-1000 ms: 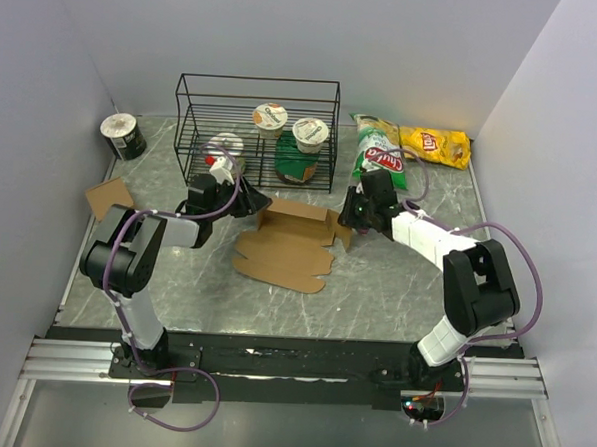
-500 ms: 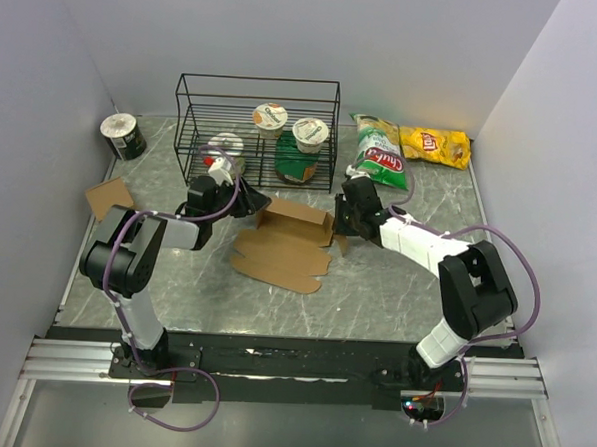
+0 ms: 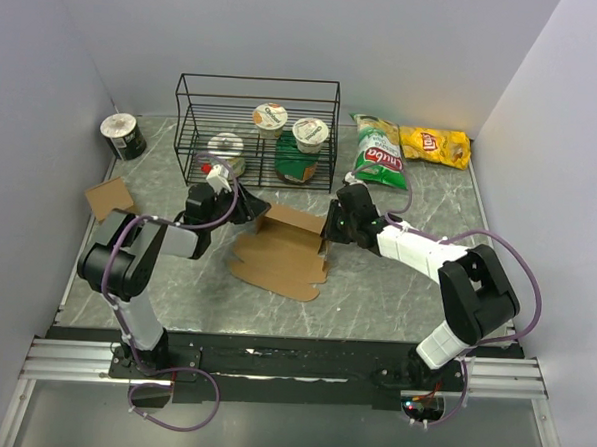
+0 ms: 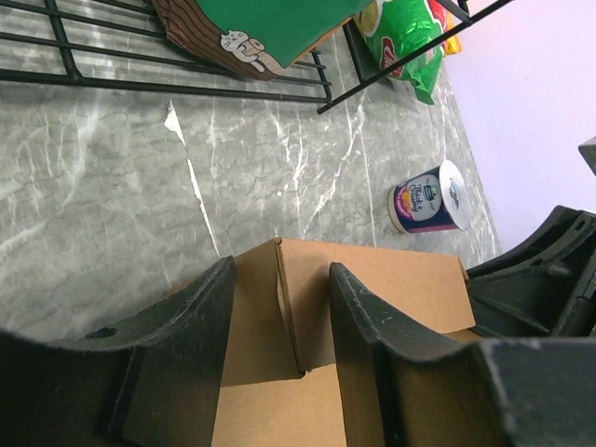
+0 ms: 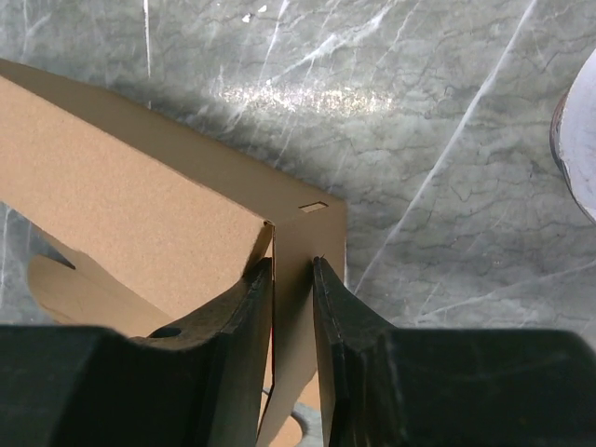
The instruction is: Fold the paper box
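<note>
The paper box point(image 3: 280, 251) is a brown cardboard sheet at mid table, its back wall and end flaps standing up. My left gripper point(image 3: 247, 207) is at the box's left end. In the left wrist view its jaws point(image 4: 281, 270) stand apart, straddling the upright left corner of the box point(image 4: 391, 279). My right gripper point(image 3: 330, 225) is at the box's right end. In the right wrist view its fingers point(image 5: 292, 265) are pinched on the thin end flap of the box point(image 5: 121, 205).
A black wire rack point(image 3: 255, 131) with cups stands behind the box. A green chip bag point(image 3: 377, 153) and a yellow one point(image 3: 435, 146) lie at the back right. A can point(image 3: 123, 136) and a small cardboard piece point(image 3: 110, 196) sit at the left.
My right gripper has moved left, carrying the box's right end flap; the whole box has slid a little left and its right wall stands more upright. The left gripper has barely moved.
</note>
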`<state>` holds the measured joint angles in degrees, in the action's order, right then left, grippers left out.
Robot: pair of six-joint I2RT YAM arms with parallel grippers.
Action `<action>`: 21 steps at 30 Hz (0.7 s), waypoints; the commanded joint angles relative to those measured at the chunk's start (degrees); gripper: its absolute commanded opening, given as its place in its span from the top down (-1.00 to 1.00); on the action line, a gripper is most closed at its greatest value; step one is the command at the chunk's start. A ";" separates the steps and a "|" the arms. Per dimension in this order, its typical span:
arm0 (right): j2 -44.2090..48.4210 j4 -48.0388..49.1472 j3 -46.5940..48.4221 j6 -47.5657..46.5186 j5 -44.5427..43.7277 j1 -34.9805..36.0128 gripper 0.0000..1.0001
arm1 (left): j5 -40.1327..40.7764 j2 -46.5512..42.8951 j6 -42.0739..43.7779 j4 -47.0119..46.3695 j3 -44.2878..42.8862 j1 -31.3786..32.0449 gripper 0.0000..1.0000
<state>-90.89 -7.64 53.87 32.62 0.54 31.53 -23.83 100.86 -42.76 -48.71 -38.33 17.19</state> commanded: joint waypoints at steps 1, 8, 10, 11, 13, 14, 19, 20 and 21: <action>0.19 4.65 1.51 2.36 2.02 1.78 0.37 | -5.43 -2.60 -1.62 -0.69 1.06 2.58 0.03; -0.16 6.40 0.80 -0.09 1.84 1.78 0.33 | -6.22 -4.87 -1.36 0.37 1.59 2.58 0.00; -0.07 7.20 0.97 -4.83 2.01 1.43 0.34 | -6.92 -6.71 0.39 1.24 2.29 2.67 -0.10; -0.25 6.68 1.41 -6.59 1.84 1.08 0.34 | -6.93 -7.60 1.18 1.86 2.64 2.59 -0.14; -0.78 6.58 2.12 -11.51 2.53 0.47 0.35 | -6.84 -10.23 4.08 4.39 3.34 2.67 -0.38; -0.78 7.45 2.12 -13.09 3.41 0.12 0.36 | -6.66 -11.11 5.14 5.46 3.43 2.59 -0.49; -1.30 7.46 3.08 -20.05 3.86 -0.24 0.39 | -4.65 -16.65 11.38 9.85 4.05 2.58 -0.81; -1.39 8.77 3.09 -21.10 4.03 -0.15 0.39 | -3.86 -17.27 12.52 11.95 3.87 2.58 -0.88; -1.48 9.22 3.09 -22.41 3.95 -0.15 0.39 | -1.85 -18.06 15.05 13.36 3.44 2.58 -0.92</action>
<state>-91.77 -4.86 54.15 17.47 2.09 31.11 -25.28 86.83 -34.46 -39.24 -34.39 18.59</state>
